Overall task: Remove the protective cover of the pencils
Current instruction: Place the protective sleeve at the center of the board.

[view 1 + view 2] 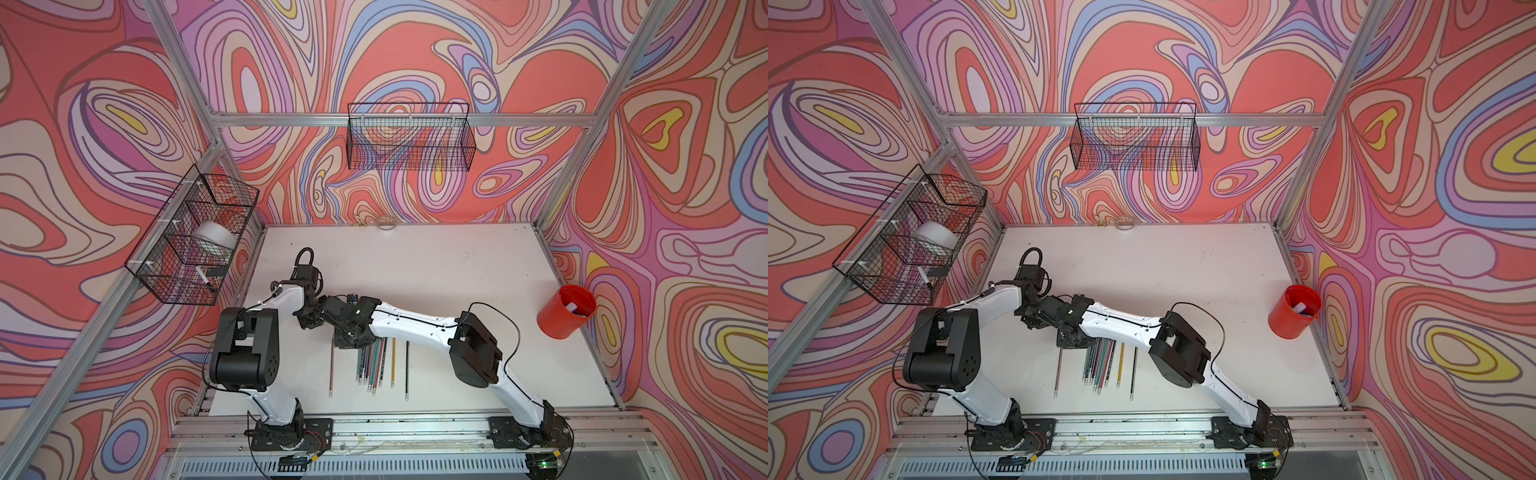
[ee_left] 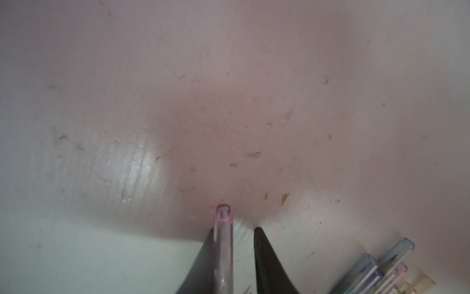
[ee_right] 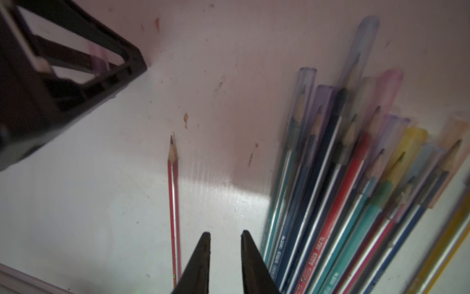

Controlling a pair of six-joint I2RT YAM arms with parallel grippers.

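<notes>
A translucent pinkish protective cover lies between the fingers of my left gripper. It rests against one finger, with a gap to the other, and no pencil is in it. My right gripper hovers open and empty just over the table. A bare red pencil lies beside it, tip uncovered. On its other side is a fanned bundle of pencils, their tips inside bluish, lavender, pink and yellow covers. In a top view both grippers meet above the pencils.
A yellow pencil and a dark one lie apart from the bundle. A red cup stands at the table's right edge. Wire baskets hang on the left wall and back wall.
</notes>
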